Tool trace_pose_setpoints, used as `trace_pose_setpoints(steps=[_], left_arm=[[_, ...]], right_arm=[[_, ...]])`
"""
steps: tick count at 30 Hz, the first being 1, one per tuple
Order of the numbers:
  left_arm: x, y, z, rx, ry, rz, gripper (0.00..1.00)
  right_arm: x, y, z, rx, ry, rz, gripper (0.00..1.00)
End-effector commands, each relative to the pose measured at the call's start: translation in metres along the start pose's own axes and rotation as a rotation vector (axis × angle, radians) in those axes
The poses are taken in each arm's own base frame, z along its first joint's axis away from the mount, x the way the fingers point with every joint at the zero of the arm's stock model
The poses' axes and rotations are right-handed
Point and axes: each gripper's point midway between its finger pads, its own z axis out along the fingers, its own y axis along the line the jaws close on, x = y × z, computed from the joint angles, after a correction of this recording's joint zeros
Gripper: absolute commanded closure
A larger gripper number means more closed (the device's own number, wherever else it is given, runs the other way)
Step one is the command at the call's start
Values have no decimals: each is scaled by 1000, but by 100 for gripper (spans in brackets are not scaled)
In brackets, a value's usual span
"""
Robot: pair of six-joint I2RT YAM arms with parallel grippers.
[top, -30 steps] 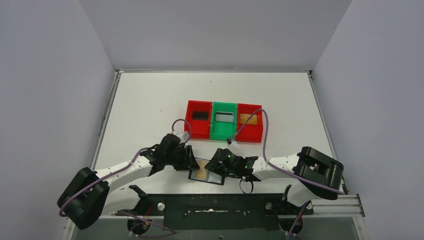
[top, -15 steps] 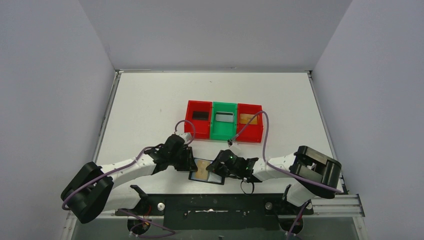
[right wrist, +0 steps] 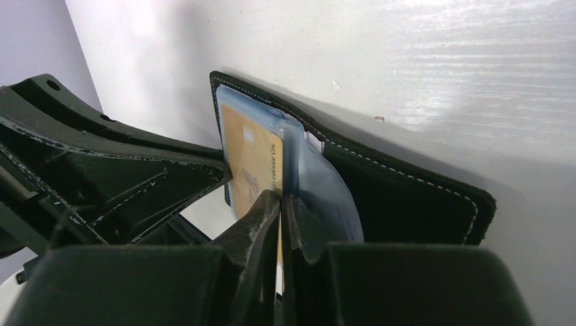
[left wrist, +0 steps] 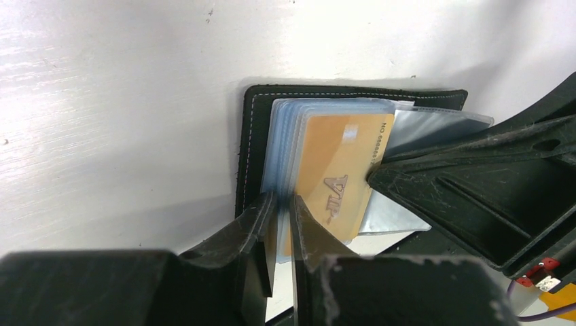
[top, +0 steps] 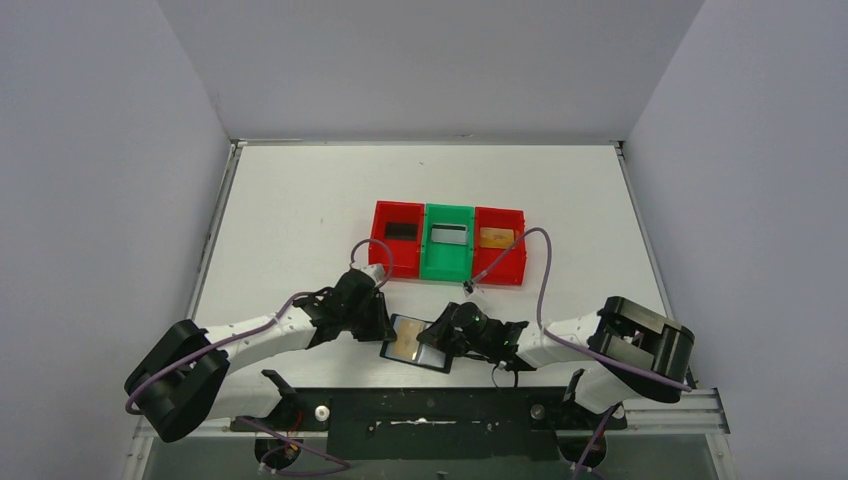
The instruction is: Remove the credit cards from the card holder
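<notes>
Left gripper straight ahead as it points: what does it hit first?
The card holder's clear sleeves: the left gripper is shut on their edge, beside the gold card. Probably nothing else intervenes.

a white table (top: 300, 200) sits boxed in by pale grey walls (top: 420, 60) on three sides. even light falls on it; an aluminium rail (top: 690, 410) runs along its near edge.
</notes>
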Motion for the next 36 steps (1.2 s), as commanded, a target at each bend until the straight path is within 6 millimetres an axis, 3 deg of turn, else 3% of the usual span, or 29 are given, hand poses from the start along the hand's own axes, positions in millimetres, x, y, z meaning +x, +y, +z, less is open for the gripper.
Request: trace_pose_setpoints(steps=[1, 9, 16, 24, 27, 31, 36], left_arm=[[5, 20, 3, -83, -7, -7, 100], [5, 23, 2, -93, -20, -16, 100], [1, 14, -2, -58, -31, -18, 100], [-4, -2, -5, 2, -36, -26, 100], [-4, -3, -6, 6, -37, -32, 100], [-3, -5, -6, 20, -37, -43, 100], [-3, -5, -7, 19, -42, -49, 100]], right_arm=[[-8, 14, -8, -57, -21, 32, 100], [-12, 3, -18, -46, -34, 54, 100], [-12, -4, -20, -36, -34, 66, 100], [-12, 8, -13, -52, -24, 60, 72], [-11, 4, -10, -40, -21, 65, 68], [-8, 6, -7, -44, -9, 54, 70], [-8, 3, -4, -15, -9, 33, 91]])
